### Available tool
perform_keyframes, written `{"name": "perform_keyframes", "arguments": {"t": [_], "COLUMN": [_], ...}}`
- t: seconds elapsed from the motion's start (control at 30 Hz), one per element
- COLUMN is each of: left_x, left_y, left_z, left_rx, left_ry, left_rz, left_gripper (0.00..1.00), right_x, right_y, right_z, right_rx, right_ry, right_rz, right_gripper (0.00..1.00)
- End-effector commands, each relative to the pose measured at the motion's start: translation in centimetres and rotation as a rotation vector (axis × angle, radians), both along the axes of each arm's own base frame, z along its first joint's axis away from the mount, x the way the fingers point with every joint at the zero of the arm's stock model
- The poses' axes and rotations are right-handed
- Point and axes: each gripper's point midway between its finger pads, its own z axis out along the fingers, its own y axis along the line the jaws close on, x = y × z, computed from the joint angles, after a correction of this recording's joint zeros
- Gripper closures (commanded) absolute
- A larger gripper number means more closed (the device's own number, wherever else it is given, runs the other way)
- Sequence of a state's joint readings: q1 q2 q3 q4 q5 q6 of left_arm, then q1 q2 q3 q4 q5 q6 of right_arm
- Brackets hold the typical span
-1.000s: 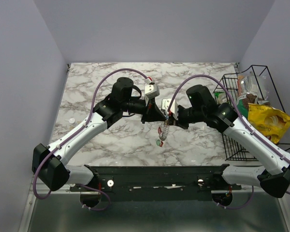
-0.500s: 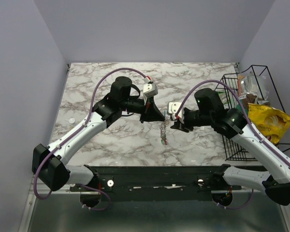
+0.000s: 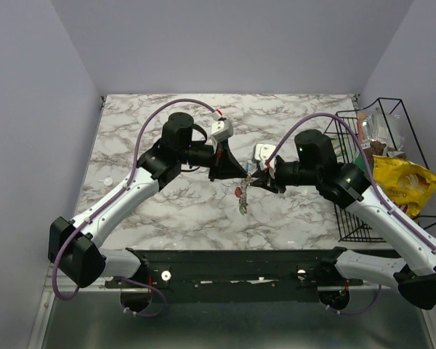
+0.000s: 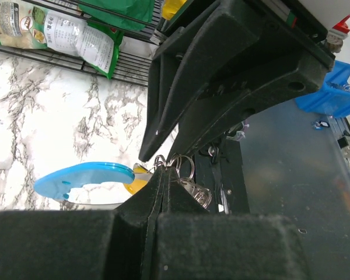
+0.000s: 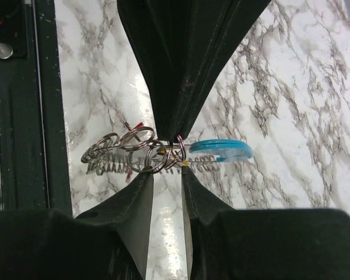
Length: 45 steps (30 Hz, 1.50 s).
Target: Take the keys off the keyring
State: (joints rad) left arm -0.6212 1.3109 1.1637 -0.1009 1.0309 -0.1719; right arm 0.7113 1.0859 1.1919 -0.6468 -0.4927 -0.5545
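Holding keyring [image 5: 146, 154] aloft over surface [image 3: 203, 218].
Clamped in shut left gripper [image 4: 163, 174] jaws; right gripper [image 5: 167, 174] jaws narrowly parted at the rings, grip unsure. Likely light, hard, slippery, floppy: pinch one steel ring, not blue tag [image 5: 219, 149].

The right jaws parted and returned to the keyring [image 5: 219, 150].

Centre pinched, left and far side open
The left gripper [image 3: 240, 176] and right gripper [image 3: 256, 182] meet tip to tip above the surface [image 3: 131, 138], keyring [image 5: 219, 149] dangling between them; wire rack [image 3: 339, 218] of snack bags [image 3: 401, 185] walls the right edge; bare marble left and far back.
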Motion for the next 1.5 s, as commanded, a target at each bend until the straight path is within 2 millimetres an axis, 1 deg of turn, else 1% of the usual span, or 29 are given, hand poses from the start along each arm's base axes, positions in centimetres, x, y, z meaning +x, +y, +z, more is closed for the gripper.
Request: {"name": "perform_keyframes", "arguments": {"t": [0.0, 0.07, 0.13, 0.23, 0.27, 0.3, 0.4, 0.5, 0.6, 0.63, 0.67, 0.8, 0.83, 0.87, 0.9, 0.93, 1.0, 1.03, 1.1, 1.13, 1.17, 1.2, 1.23, 1.37, 1.47], "left_x": [-0.8, -0.6, -0.5, -0.4, -0.4, -0.3, -0.2, -0.1, 0.0, 0.0, 0.0, 0.1, 0.2, 0.2, 0.0, 0.2, -0.1, 0.1, -0.3, -0.7, -0.7, -0.9, -1.6, -1.7, -1.7], "left_y": [0.3, 0.3, 0.3, 0.3, 0.3, 0.3, 0.4, 0.4, 0.4, 0.4, 0.3, 0.5, 0.4, 0.5, 0.6, 0.7, 0.7, 0.8, 1.0, 1.1, 1.4, 1.5, 1.9, 2.1, 2.1], "left_z": [1.7, 1.7, 1.7, 1.9, 1.9, 1.9, 2.0, 1.9, 1.9, 1.8, 2.2, 2.3, 2.9, 2.6, 2.9, 3.2, 3.1, 3.6, 3.2, 4.5, 4.1, 4.4, 5.8, 6.1, 5.9], "left_rx": [-0.049, -0.048, -0.050, -0.059, -0.059, -0.060, -0.063, -0.061, -0.060, -0.059, -0.071, -0.079, -0.105, -0.110, -0.119, -0.131, -0.135, -0.157, -0.171, -0.217, -0.232, -0.253, -0.309, -0.321, -0.320], "left_ry": [-0.038, -0.037, -0.036, -0.035, -0.028, -0.022, -0.022, -0.015, -0.008, -0.007, -0.022, 0.005, -0.010, 0.007, 0.036, 0.028, 0.063, 0.051, 0.078, 0.087, 0.109, 0.133, 0.118, 0.129, 0.138], "left_rz": [-0.031, -0.023, -0.021, -0.018, -0.019, -0.015, -0.011, -0.006, -0.006, -0.006, -0.009, -0.006, -0.008, -0.016, -0.017, -0.015, -0.025, -0.029, -0.053, -0.066, -0.067, -0.078, -0.102, -0.108, -0.107], "left_gripper": [1.00, 1.00, 1.00, 1.00, 1.00, 1.00, 1.00, 1.00, 1.00, 1.00, 1.00, 1.00, 1.00, 1.00, 1.00, 1.00, 1.00, 1.00, 1.00, 1.00, 1.00, 1.00, 1.00, 1.00, 1.00], "right_x": [-0.9, -1.4, -1.4, -0.3, 0.3, 0.6, 1.2, 1.7, 1.8, 1.7, 1.8, 1.6, 1.6, 1.6, 1.6, 1.5, 1.4, 1.3, 1.2, 1.1, 0.7, 0.5, 0.3, -0.2, -0.7], "right_y": [0.7, 0.7, 0.7, 0.7, 0.7, 0.7, 0.5, 0.4, 0.4, 0.4, 0.4, 0.4, 0.4, 0.4, 0.4, 0.4, 0.5, 0.5, 0.5, 0.5, 0.6, 0.6, 0.6, 0.7, 0.9], "right_z": [0.8, 1.1, 1.2, 1.2, 1.4, 1.4, 1.7, 1.8, 1.9, 1.9, 2.0, 2.3, 2.2, 2.4, 2.3, 2.4, 2.6, 2.5, 2.9, 2.9, 2.9, 3.0, 3.1, 3.2, 3.4], "right_rx": [0.056, 0.071, 0.078, 0.086, 0.092, 0.094, 0.106, 0.112, 0.118, 0.121, 0.126, 0.142, 0.144, 0.152, 0.154, 0.161, 0.173, 0.174, 0.184, 0.185, 0.189, 0.192, 0.196, 0.205, 0.217], "right_ry": [0.028, 0.026, 0.029, 0.024, 0.013, 0.012, -0.007, -0.017, -0.019, -0.018, -0.019, -0.010, -0.007, -0.010, -0.003, -0.002, 0.003, 0.005, -0.006, -0.008, -0.002, -0.006, -0.005, -0.009, -0.010], "right_rz": [0.051, 0.070, 0.063, 0.005, -0.019, -0.035, -0.073, -0.099, -0.104, -0.104, -0.106, -0.100, -0.099, -0.098, -0.096, -0.091, -0.082, -0.078, -0.072, -0.069, -0.049, -0.038, -0.029, -0.004, 0.023], "right_gripper": [0.67, 0.67, 0.67, 0.68, 0.71, 0.77, 0.82, 0.92, 0.93, 0.93, 0.92, 0.85, 0.84, 0.84, 0.83, 0.82, 0.79, 0.78, 0.77, 0.76, 0.75, 0.74, 0.73, 0.73, 0.72]}}
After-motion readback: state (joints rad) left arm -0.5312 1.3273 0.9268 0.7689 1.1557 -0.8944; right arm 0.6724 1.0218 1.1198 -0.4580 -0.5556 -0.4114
